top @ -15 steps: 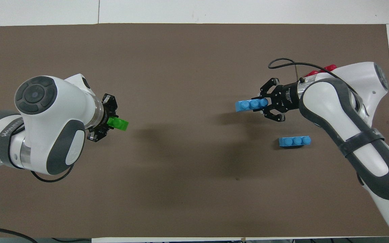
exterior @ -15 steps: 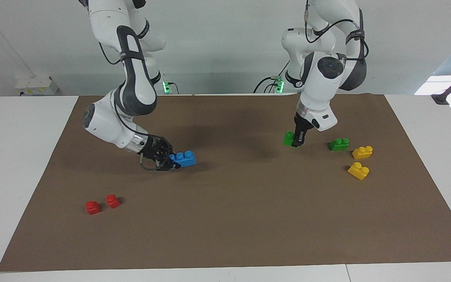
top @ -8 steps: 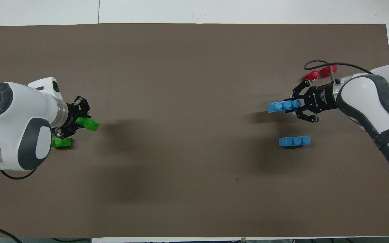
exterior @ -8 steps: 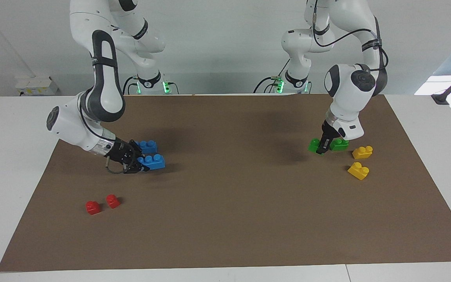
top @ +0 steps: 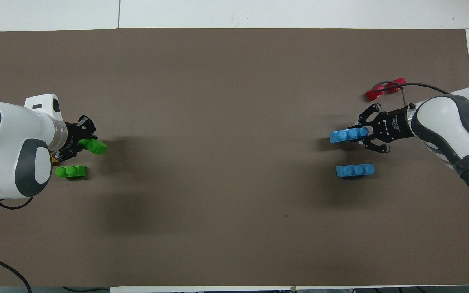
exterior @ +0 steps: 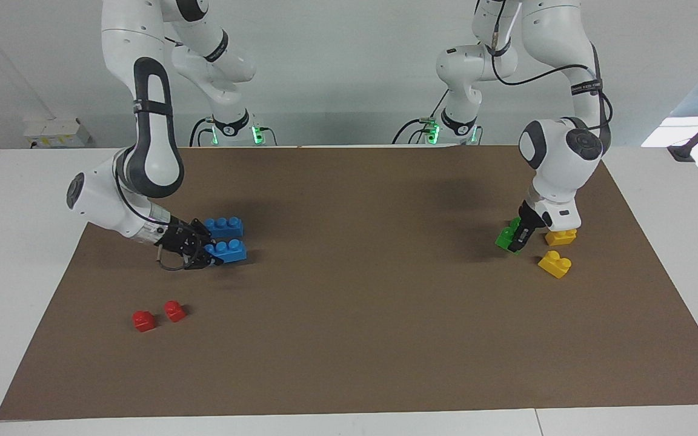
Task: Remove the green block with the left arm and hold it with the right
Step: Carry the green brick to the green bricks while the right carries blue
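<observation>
Jaws of left gripper (exterior: 516,240) pinch green block (exterior: 505,237), right gripper (exterior: 208,254) pinches blue brick (exterior: 228,250)

Left arm's folded way down at its own end of the table, wrist pointing nearly straight down – left pincer (exterior: 514,241) is low over the table, fingers clamped on a green block (exterior: 504,237). Right arm's crouched low too, forearm sloping steeply down, right pincer (exterior: 209,253) gripping a blue brick (exterior: 228,251) from the side.
</observation>
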Action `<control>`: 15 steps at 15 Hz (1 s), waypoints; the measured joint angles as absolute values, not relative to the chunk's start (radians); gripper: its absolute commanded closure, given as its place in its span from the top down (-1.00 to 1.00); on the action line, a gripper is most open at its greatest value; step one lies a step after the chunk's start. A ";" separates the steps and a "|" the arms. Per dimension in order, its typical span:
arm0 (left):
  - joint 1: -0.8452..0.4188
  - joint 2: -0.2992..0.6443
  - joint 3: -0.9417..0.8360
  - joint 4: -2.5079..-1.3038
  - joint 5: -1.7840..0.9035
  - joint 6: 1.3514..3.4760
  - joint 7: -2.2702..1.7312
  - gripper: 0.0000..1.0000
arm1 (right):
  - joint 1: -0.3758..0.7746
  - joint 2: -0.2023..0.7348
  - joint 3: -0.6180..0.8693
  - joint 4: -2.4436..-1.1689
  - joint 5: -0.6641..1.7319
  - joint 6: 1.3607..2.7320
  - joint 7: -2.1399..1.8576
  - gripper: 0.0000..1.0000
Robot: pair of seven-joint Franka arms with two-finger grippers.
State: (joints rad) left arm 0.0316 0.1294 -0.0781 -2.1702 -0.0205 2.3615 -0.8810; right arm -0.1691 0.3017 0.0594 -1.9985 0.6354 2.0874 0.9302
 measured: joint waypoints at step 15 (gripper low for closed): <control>0.031 0.202 -0.090 -2.149 0.027 2.381 -0.752 -1.00 | -0.192 0.336 0.060 -2.029 0.604 2.172 0.895 -1.00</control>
